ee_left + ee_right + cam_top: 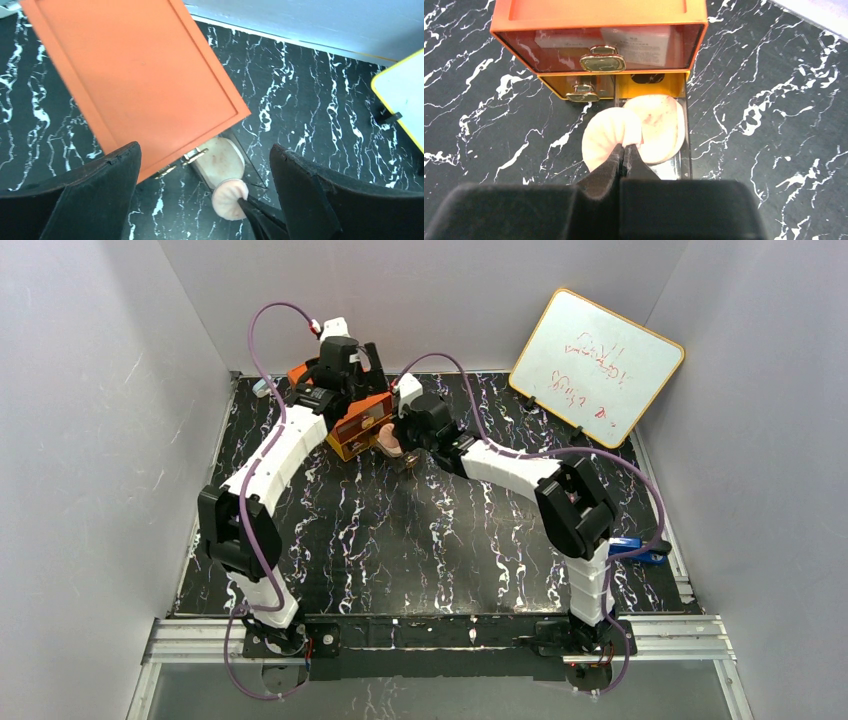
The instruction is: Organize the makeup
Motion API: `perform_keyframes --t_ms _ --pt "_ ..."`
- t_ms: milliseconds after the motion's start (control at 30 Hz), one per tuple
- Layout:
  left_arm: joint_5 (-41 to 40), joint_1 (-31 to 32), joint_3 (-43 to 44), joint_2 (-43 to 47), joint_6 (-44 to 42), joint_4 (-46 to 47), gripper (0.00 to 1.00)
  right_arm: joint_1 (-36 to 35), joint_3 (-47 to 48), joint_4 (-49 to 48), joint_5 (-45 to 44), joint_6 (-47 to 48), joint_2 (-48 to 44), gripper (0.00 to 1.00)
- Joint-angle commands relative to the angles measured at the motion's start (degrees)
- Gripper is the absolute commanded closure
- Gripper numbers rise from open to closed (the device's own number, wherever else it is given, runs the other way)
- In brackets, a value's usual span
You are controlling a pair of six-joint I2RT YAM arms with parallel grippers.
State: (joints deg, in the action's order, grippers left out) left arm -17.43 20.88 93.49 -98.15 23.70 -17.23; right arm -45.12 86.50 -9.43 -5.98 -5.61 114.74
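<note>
On a black marbled table (420, 540), an orange drawer box (358, 422) is set near the far edge, left of centre. A peach-pink disc (606, 137) is pinched by its rim in the right gripper (625, 149) at the pulled-out bottom drawer (687, 150), where a second disc (663, 122) is laid. The left gripper (204, 152) is spread wide above the box.

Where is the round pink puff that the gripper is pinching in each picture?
Top external: the pink puff sits upper middle, tiny, just right of the orange drawer box.
Left wrist: bottom middle, below the box.
Right wrist: centre, pinched in the right gripper.
Shared landmark: the orange drawer box.
</note>
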Motion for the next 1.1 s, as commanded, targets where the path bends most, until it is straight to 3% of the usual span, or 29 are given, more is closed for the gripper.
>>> perform_keyframes --t_ms 0,500,1067 --pt "-2.97 -1.99 1.11 5.29 -2.94 -2.08 0.02 0.63 4.12 2.04 -0.09 0.39 4.02 0.99" --pt "-8.92 -9.02 -5.01 9.47 -10.41 -3.21 0.02 1.55 7.73 1.73 0.01 1.73 8.89 0.99" --pt "-6.79 -11.91 -9.0 10.17 -11.29 -2.72 0.02 2.15 8.23 2.14 -0.65 2.13 11.06 0.99"
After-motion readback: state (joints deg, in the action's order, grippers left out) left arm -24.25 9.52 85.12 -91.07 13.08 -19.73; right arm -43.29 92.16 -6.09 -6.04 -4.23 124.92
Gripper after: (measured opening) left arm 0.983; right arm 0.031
